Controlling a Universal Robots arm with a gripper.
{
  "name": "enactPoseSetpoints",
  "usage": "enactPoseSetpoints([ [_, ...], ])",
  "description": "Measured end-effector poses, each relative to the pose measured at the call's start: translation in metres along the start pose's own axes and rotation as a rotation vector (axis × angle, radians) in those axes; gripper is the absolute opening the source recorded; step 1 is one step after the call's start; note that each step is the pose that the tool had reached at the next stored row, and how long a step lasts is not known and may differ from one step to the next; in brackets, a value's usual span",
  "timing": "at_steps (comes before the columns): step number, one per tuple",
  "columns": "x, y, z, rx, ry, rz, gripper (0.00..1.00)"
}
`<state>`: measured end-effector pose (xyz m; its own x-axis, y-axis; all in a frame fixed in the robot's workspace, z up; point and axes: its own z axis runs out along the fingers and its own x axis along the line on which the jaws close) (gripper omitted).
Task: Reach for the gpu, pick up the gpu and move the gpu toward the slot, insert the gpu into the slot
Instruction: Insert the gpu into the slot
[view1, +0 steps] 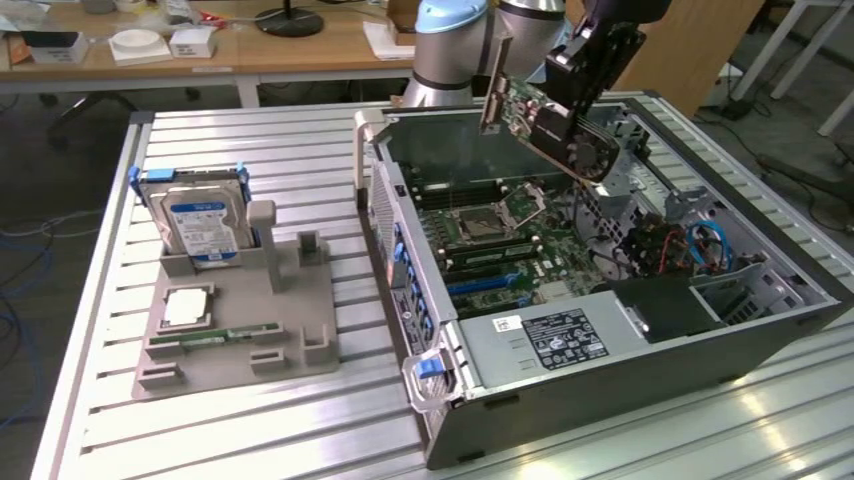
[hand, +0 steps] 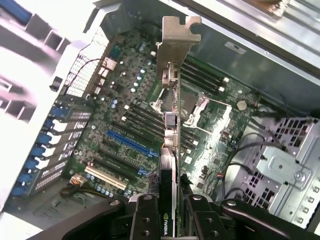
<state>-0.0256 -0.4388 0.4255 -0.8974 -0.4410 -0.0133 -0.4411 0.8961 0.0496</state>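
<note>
The gpu (view1: 527, 115), a green card with a black cooler and a silver end bracket (hand: 174, 50), hangs tilted in the air above the open computer case (view1: 747, 350). My gripper (view1: 574, 95) is shut on the card's upper edge. In the wrist view my gripper (hand: 169, 207) clamps the card edge-on, and the bracket is at the card's far end, at the top of the view. The blue slot (hand: 131, 144) lies on the board below and to one side of the card, apart from it. That blue slot (view1: 483, 285) also shows in the exterior view, well below the card.
On the exterior view's left stands a grey fixture (view1: 300, 300) holding a blue-labelled hard drive (view1: 200, 225), a processor (view1: 187, 305) and a memory stick (view1: 214, 338). Inside the case are a power supply (view1: 554, 340), cables (view1: 701, 245) and a drive cage (hand: 285, 170).
</note>
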Motion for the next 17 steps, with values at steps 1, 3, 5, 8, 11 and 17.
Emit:
enactPoseSetpoints([
  [1,0.0000,0.0000,0.0000,-0.0002,0.0007,-0.014,0.26],
  [3,0.0001,-0.0001,0.0000,-0.0005,0.0021,-0.041,0.26],
  [5,0.0001,-0.0001,0.0000,-0.0009,0.0035,-0.071,0.26],
  [8,0.0001,-0.0002,0.0001,-0.0015,0.0056,-0.113,0.26],
  [11,0.0002,-0.0003,0.0002,-0.0021,0.0077,-0.155,0.26],
  [17,0.0002,-0.0003,0.0004,-0.0033,0.0123,-0.248,0.26],
])
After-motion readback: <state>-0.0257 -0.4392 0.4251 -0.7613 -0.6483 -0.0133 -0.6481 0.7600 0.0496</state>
